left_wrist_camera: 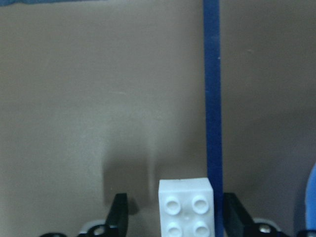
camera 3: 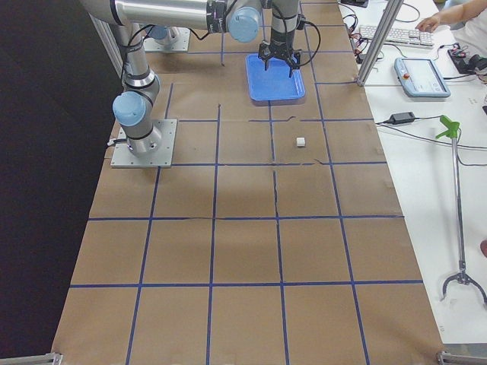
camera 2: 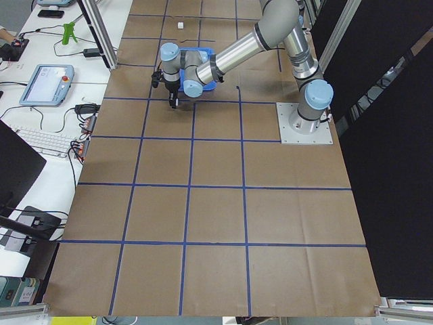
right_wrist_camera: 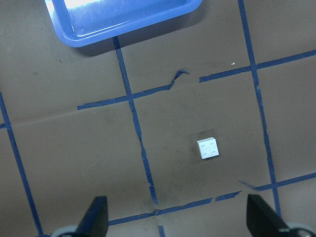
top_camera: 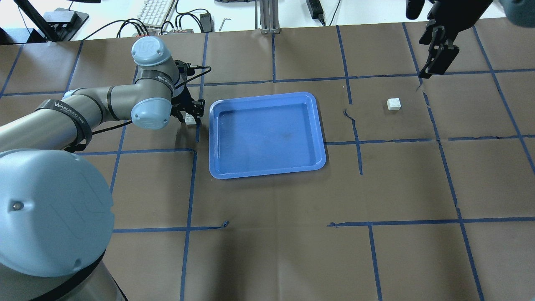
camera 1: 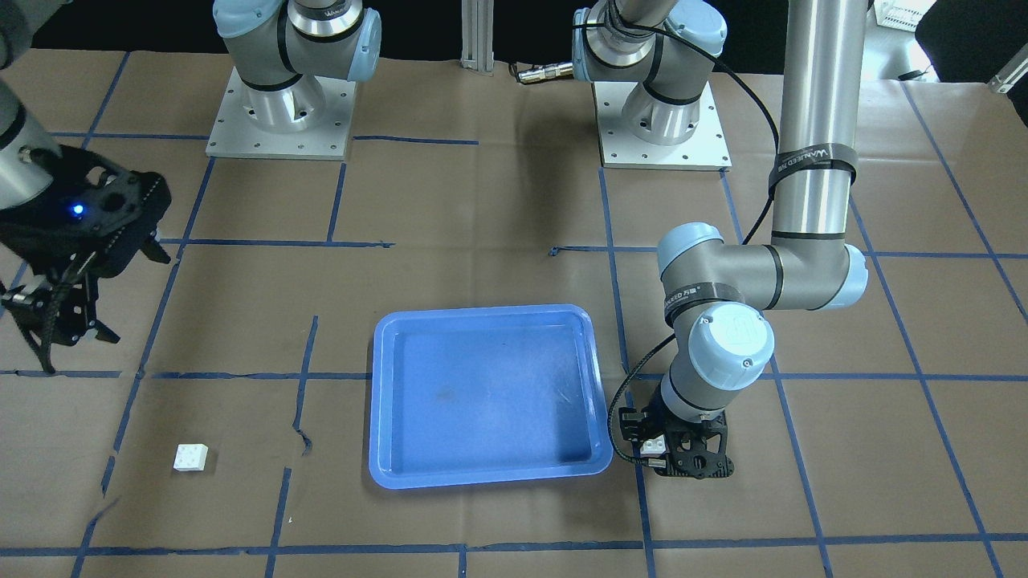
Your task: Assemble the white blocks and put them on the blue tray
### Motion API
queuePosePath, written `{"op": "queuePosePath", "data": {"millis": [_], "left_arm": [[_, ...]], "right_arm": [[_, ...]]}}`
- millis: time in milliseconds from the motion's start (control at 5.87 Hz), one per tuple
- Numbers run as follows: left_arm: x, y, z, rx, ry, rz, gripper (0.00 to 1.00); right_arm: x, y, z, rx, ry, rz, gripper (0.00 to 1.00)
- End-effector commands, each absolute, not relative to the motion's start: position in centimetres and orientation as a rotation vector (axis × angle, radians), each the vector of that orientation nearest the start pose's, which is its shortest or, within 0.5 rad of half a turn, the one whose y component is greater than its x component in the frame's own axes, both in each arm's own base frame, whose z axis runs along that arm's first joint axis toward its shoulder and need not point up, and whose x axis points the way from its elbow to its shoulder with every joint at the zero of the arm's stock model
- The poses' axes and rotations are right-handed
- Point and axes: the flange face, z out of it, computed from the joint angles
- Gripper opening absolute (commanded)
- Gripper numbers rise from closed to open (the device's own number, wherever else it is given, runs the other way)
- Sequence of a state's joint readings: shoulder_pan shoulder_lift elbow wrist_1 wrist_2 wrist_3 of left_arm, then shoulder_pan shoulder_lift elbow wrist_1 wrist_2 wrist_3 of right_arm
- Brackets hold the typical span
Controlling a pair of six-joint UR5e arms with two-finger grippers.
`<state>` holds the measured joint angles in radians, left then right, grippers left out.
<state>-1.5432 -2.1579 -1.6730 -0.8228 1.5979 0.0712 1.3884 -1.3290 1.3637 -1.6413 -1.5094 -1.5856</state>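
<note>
First white block (left_wrist_camera: 186, 207) sits studs up on the bench (camera 1: 498, 201), just beside the blue tray (top_camera: 267, 97). It's outside the tray's short edge, on the robot's left side. One edge of the block lies on a blue tape line (left_wrist_camera: 212, 98). The left end effector (left_wrist_camera: 174, 213) is down around it, w/ fingers (left_wrist_camera: 119, 212) on either side. There's a visible gap btwn each finger and the block, so the jaws are apart and not gripping.

Second white block (right_wrist_camera: 208, 148) is also studs up on the bench, on the robot's right side. It's well apart from the tray, inside a tape-marked square and touching none of the lines. The right end effector (right_wrist_camera: 177, 217) hangs above the bench w/ its fingers (right_wrist_camera: 96, 215) spread wide, holding nothing. It's clear of the block, which shows btwn the two fingers in the right wrist view.

Tray lies flat approx mid-bench btwn the two blocks, open side up, long side running across the robot's front.
</note>
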Motion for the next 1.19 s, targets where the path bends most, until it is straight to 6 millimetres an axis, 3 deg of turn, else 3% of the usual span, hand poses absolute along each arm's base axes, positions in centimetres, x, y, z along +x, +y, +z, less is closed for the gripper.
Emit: {"op": "queuePosePath", "data": {"millis": [0,170,341,511,682,852,1023], "left_arm": [[-11.3,-65.2,18.5,0.079,3.108,-0.124,0.13],[-11.6,-64.8,20.2,0.225,3.095,-0.141,0.13],[-14.8,-63.4,22.4,0.329,3.083,-0.182,0.13],[-21.5,-61.2,23.6,0.608,3.036,-0.199,0.13],[-27.5,-58.6,22.7,0.99,2.929,-0.168,0.12],[-30.1,-56.7,22.5,1.264,2.818,-0.128,0.08],[-30.8,-56.4,21.5,1.6,2.636,-0.095,0.08]], "right_arm": [[-1.2,-67.6,44.1,-2.151,2.213,-0.18,0.99],[-2.9,-68.6,42.2,-2.154,2.12,-0.273,0.99],[-6.6,-70.2,37.4,-2.097,2.016,-0.377,0.98],[-10.6,-70.7,31.9,-2.016,1.937,-0.465,0.98],[-11.9,-69.9,27.6,-1.982,1.853,-0.53,0.98],[-11.0,-68.5,24.3,-1.959,1.77,-0.569,0.98],[-11.0,-67.5,21.9,-1.967,1.755,-0.581,0.98]]}}
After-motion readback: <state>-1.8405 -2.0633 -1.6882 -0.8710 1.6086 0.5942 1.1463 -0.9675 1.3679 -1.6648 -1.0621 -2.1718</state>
